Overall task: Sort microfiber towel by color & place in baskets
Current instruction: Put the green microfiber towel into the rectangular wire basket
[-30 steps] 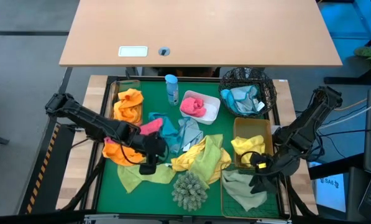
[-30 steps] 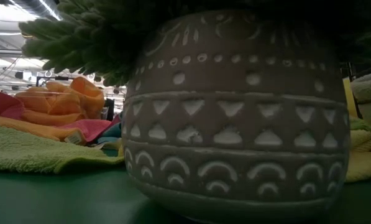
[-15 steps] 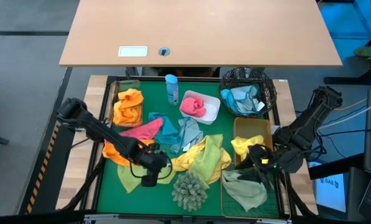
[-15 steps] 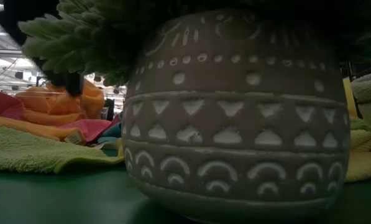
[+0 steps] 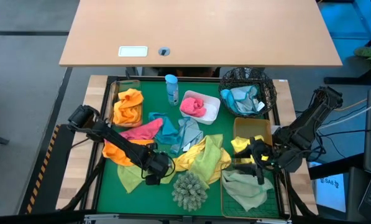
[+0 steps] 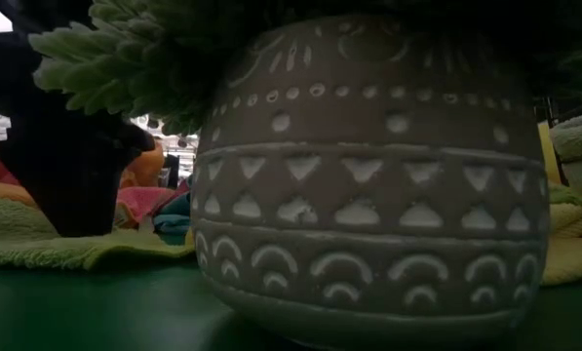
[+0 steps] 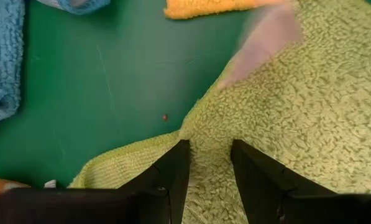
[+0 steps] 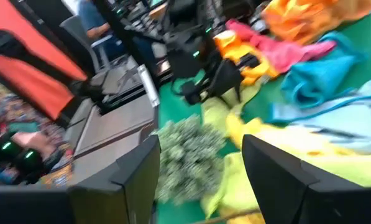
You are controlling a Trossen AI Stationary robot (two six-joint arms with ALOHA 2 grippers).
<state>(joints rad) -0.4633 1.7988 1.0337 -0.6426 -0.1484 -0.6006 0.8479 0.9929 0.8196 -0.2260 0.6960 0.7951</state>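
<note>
Low view is filled by the patterned pot (image 6: 368,185) of the shaggy green plant (image 5: 189,190) at the near edge of the green mat (image 5: 166,196). Just left of the plant, the left gripper (image 5: 153,175) is down on the pale green towel (image 7: 297,118); the left wrist view shows its fingers (image 7: 173,174) parted a little, pressed onto the nap near the towel's edge, not closed on any fabric. At near right, the right gripper (image 5: 255,163) hangs released above the near gold basket (image 5: 225,198), where a grey-green towel (image 5: 244,190) lies; its jaws stand wide apart and hold nothing. Beyond it, the second gold basket (image 5: 237,124) holds a yellow towel (image 5: 246,144). Mid-mat lies the unsorted pile: a yellow towel (image 5: 194,155), an orange towel (image 5: 114,151), a pink towel (image 5: 143,131) and teal towels (image 5: 169,129). At the far edge stand a clear tub (image 5: 124,85) with an orange towel (image 5: 128,104), a small blue bottle (image 5: 171,89), a white tub (image 5: 215,112) with a pink towel (image 5: 194,106), and the black mesh basket (image 5: 267,87) with blue-grey towels (image 5: 242,98). Risk: the pale green towel overlaps the yellow and orange ones, so a closing pinch could gather two colours at once. A lift so close beside the plant could also snag its fronds or tip the pot.
</note>
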